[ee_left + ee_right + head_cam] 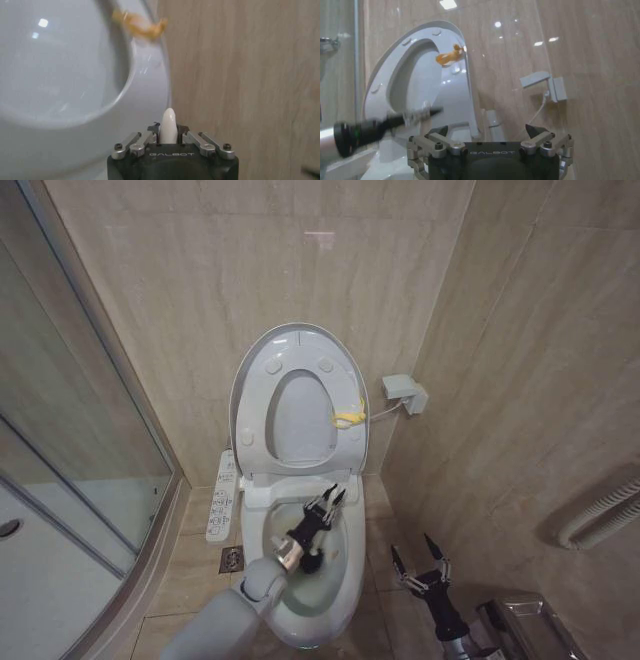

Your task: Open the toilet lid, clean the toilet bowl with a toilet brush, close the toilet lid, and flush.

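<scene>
Toilet lid (300, 350) & seat stand upright against the far wall, yellow loop (348, 419) on their right edge, prob. a pull tab so a gripper can lift or lower them. That leaves the toilet bowl (345, 575) open for scrubbing.

Left gripper (325, 507) is reaching over the bowl's far half, arm coming in from near-left. Its jaws are clenched on the toilet brush (168, 125): in the left wrist view the pale handle end pokes up between the fingers, pinched centrally so it won't twist. Can't see the brush head clearly, so can't say whether it touches the bowl wall.

Right gripper (420, 565) waits right of the bowl, well above the floor, jaws released & spread, holding nothing. Parked clear of the scrubbing arm, I'd judge.

Step looks like mid-clean; closing & flush not yet done.
</scene>
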Available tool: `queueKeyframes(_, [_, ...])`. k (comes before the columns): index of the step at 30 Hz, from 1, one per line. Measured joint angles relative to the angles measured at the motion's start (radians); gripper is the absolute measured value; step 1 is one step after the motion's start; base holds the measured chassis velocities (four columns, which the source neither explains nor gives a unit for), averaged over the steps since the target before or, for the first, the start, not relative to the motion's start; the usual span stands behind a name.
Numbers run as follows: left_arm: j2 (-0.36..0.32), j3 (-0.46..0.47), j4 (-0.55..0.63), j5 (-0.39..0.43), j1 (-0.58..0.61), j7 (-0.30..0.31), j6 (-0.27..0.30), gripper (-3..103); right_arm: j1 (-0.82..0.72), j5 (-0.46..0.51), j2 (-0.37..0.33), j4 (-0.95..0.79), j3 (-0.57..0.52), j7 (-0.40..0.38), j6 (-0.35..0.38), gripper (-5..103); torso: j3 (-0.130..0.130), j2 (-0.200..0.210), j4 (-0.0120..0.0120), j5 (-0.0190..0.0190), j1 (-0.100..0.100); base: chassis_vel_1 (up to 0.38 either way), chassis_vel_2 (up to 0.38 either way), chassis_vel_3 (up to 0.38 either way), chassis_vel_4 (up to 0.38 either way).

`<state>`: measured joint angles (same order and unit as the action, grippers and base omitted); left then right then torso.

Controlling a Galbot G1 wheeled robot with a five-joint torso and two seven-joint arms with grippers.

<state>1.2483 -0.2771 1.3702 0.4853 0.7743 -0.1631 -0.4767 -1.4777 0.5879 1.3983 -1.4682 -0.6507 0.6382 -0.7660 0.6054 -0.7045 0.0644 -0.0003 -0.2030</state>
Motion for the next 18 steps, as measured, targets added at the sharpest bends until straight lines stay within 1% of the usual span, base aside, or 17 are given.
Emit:
queueKeyframes(4, [-0.018, -0.018, 0.010, 0.003, -0.014, -0.008, -0.005, 23, 0.002, 0.006, 0.011, 0.013, -0.007, -0.003, 0.006, 100, 0.000, 0.000, 0.0000, 0.0001, 0.000, 0.000, 0.000, 0.000, 0.000])
queueKeyframes(5, [-0.040, -0.045, -0.035, 0.009, -0.020, -0.014, -0.017, 23, 0.005, 0.013, 0.021, 0.027, -0.016, -0.005, 0.011, 100, 0.000, 0.000, -0.0002, -0.0001, 0.000, 0.000, 0.000, 0.000, 0.000])
queueKeyframes(7, [-0.052, -0.071, -0.066, 0.021, -0.029, -0.017, -0.024, 23, 0.009, 0.014, 0.029, 0.040, -0.025, -0.005, 0.013, 100, 0.000, 0.000, -0.0008, 0.0000, 0.000, 0.000, 0.000, 0.000, 0.000])
queueKeyframes(8, [-0.052, -0.071, -0.066, 0.021, -0.029, -0.017, -0.024, 23, 0.009, 0.014, 0.029, 0.040, -0.025, -0.005, 0.013, 100, 0.000, 0.000, -0.0008, 0.0000, 0.000, 0.000, 0.000, 0.000, 0.000])
queueKeyframes(11, [-0.050, -0.123, -0.057, 0.060, -0.082, -0.015, -0.024, 23, 0.016, 0.013, 0.045, 0.057, -0.048, -0.004, 0.013, 100, 0.000, 0.000, -0.0007, 0.0003, 0.000, 0.000, 0.000, 0.000, 0.000])
queueKeyframes(12, [-0.050, -0.123, -0.057, 0.060, -0.082, -0.015, -0.024, 23, 0.016, 0.013, 0.045, 0.057, -0.048, -0.004, 0.013, 100, 0.000, 0.000, -0.0007, 0.0003, 0.000, 0.000, 0.000, 0.000, 0.000])
queueKeyframes(14, [-0.032, -0.141, -0.037, 0.078, -0.126, -0.016, -0.029, 23, 0.022, 0.009, 0.059, 0.069, -0.062, -0.003, 0.012, 100, 0.000, 0.000, 0.0006, 0.0000, 0.000, 0.000, 0.000, 0.000, 0.000])
queueKeyframes(16, [-0.028, -0.147, -0.043, 0.088, -0.144, -0.020, -0.037, 23, 0.024, 0.004, 0.066, 0.077, -0.070, -0.001, 0.011, 100, 0.000, 0.000, 0.0006, 0.0002, 0.000, 0.000, 0.000, 0.000, 0.000])
queueKeyframes(18, [-0.032, -0.151, -0.071, 0.097, -0.143, -0.028, -0.044, 23, 0.025, -0.001, 0.076, 0.085, -0.079, 0.000, 0.011, 100, 0.000, 0.000, 0.0001, 0.0002, 0.000, 0.000, 0.000, 0.000, 0.000])
